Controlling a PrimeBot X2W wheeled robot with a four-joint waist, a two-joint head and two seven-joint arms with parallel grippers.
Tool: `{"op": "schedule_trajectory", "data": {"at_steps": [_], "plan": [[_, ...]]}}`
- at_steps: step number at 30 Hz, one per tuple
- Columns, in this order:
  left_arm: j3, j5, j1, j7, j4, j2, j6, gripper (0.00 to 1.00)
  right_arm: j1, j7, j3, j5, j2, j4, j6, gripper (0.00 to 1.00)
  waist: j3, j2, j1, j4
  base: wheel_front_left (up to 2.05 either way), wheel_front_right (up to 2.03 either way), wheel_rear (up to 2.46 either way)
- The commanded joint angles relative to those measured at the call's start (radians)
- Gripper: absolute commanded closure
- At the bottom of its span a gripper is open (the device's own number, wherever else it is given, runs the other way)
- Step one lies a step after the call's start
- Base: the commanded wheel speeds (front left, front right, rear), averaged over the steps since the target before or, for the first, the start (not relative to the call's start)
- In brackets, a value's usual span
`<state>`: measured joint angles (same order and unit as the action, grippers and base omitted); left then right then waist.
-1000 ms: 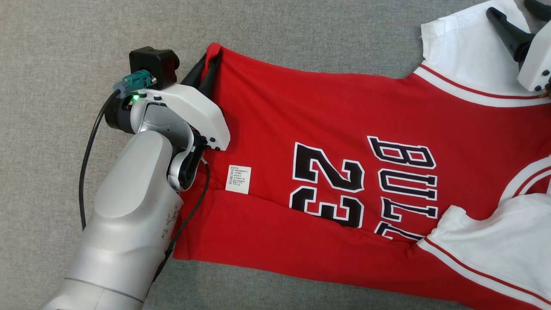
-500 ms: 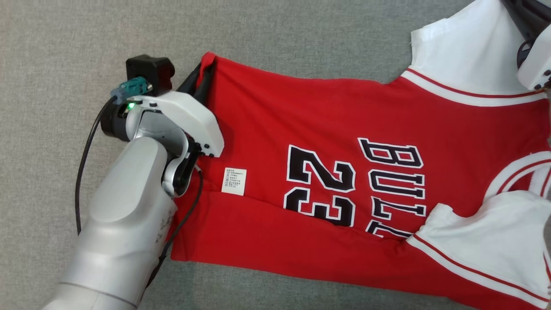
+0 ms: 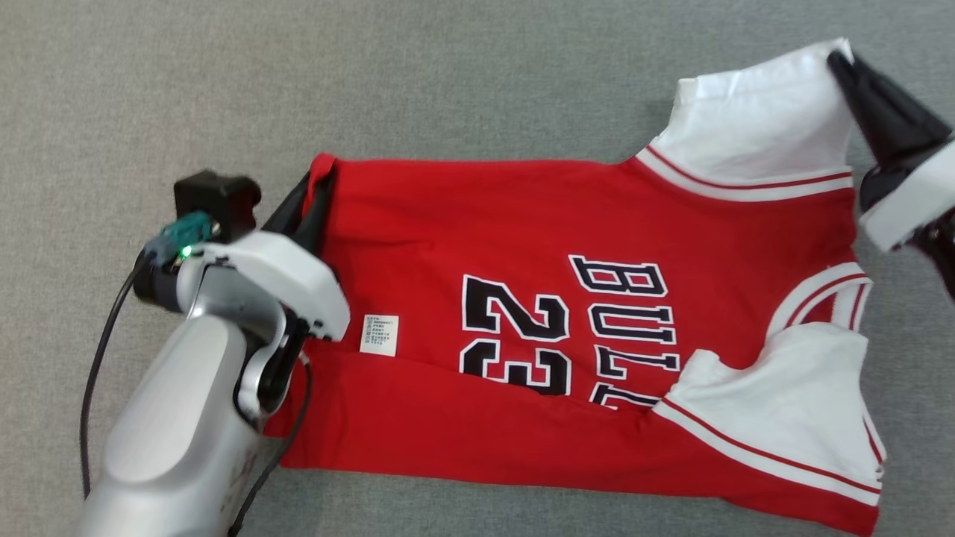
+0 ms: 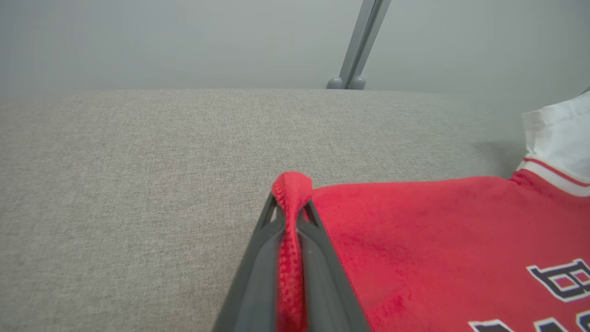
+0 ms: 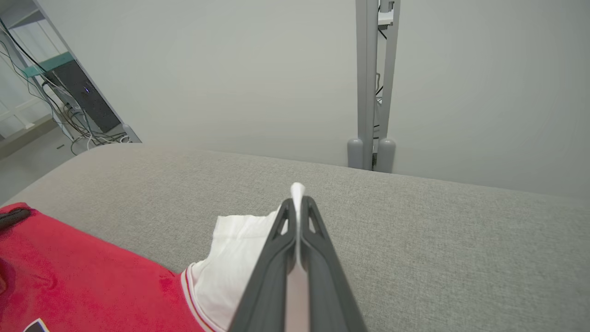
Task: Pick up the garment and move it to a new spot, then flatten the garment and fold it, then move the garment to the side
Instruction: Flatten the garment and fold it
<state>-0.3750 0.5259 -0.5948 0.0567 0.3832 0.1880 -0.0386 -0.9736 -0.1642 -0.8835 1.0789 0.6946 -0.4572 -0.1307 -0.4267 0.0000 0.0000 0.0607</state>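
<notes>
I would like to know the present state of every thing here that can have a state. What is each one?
jersey: spread on the grey surface, near long edge folded over.
left hand: shut on the jersey's red corner.
right hand: shut on the far white sleeve.
near white sleeve: lying flat, beside the lettering.

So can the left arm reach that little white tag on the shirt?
Probably not yet: the left gripper is shut on the hem corner of the shirt. The tag lies uncovered beside its wrist; after letting go, likely yes.
</notes>
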Motion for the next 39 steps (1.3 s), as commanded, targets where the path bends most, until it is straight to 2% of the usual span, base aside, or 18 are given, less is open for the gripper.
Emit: {"op": "schedule_trajectory", "data": {"at_steps": [1, 9, 15, 18, 22, 31, 33, 34, 36, 38, 39], "plan": [[0.004, -0.003, 0.039, 0.009, -0.036, 0.025, -0.012, 1.00, 0.044, -0.027, -0.002, 0.028, 0.006, 0.029, 0.000, 1.00, 0.030, 0.0000, 0.0000, -0.020, 0.00, 0.00, 0.00], [0.034, 0.017, 0.265, 0.050, -0.278, 0.099, -0.089, 1.00, 0.289, -0.097, 0.043, 0.120, 0.025, 0.205, 0.000, 1.00, 0.103, 0.0000, 0.0000, -0.070, 0.00, 0.00, 0.00], [0.055, 0.041, 0.398, 0.078, -0.395, 0.134, -0.126, 1.00, 0.494, -0.102, 0.158, 0.140, 0.013, 0.305, 0.000, 1.00, 0.129, 0.0000, 0.0000, -0.096, 0.00, 0.00, 0.00], [0.064, 0.053, 0.437, 0.074, -0.415, 0.136, -0.136, 1.00, 0.604, -0.102, 0.234, 0.130, -0.011, 0.352, 0.000, 1.00, 0.137, 0.0000, 0.0000, -0.103, 0.00, 0.00, 0.00], [0.073, 0.065, 0.468, 0.060, -0.409, 0.133, -0.139, 1.00, 0.724, -0.102, 0.283, 0.111, -0.044, 0.399, 0.000, 1.00, 0.142, 0.0000, 0.0000, -0.112, 0.00, 0.00, 0.00], [0.081, 0.102, 0.507, 0.020, -0.336, 0.110, -0.126, 1.00, 0.892, -0.102, 0.348, 0.061, -0.129, 0.378, 0.000, 1.00, 0.143, 0.0000, 0.0000, -0.115, 0.00, 0.00, 0.00], [0.078, 0.111, 0.510, 0.019, -0.319, 0.105, -0.121, 0.54, 0.905, -0.102, 0.342, 0.046, -0.144, 0.363, 0.000, 1.00, 0.145, 0.0000, 0.0000, -0.117, 0.00, 0.00, 0.00], [0.079, 0.109, 0.511, 0.013, -0.310, 0.104, -0.121, 0.00, 0.909, -0.102, 0.343, 0.037, -0.152, 0.353, 0.000, 0.89, 0.145, 0.0000, 0.0000, -0.118, 0.00, 0.00, 0.00], [0.076, 0.104, 0.520, 0.002, -0.293, 0.104, -0.119, 0.00, 0.918, -0.102, 0.336, 0.014, -0.165, 0.330, 0.000, 0.31, 0.148, 0.0000, 0.0000, -0.121, 0.00, 0.00, 0.00], [0.072, 0.101, 0.531, -0.011, -0.283, 0.098, -0.120, 0.00, 0.922, -0.102, 0.334, -0.006, -0.181, 0.318, 0.000, 0.00, 0.152, 0.0000, 0.0000, -0.124, 0.00, 0.00, 0.00], [0.072, 0.101, 0.531, -0.011, -0.283, 0.098, -0.120, 0.00, 0.922, -0.102, 0.334, -0.006, -0.181, 0.318, 0.000, 0.00, 0.152, 0.0000, 0.0000, -0.124, 0.00, 0.00, 0.00]]}}
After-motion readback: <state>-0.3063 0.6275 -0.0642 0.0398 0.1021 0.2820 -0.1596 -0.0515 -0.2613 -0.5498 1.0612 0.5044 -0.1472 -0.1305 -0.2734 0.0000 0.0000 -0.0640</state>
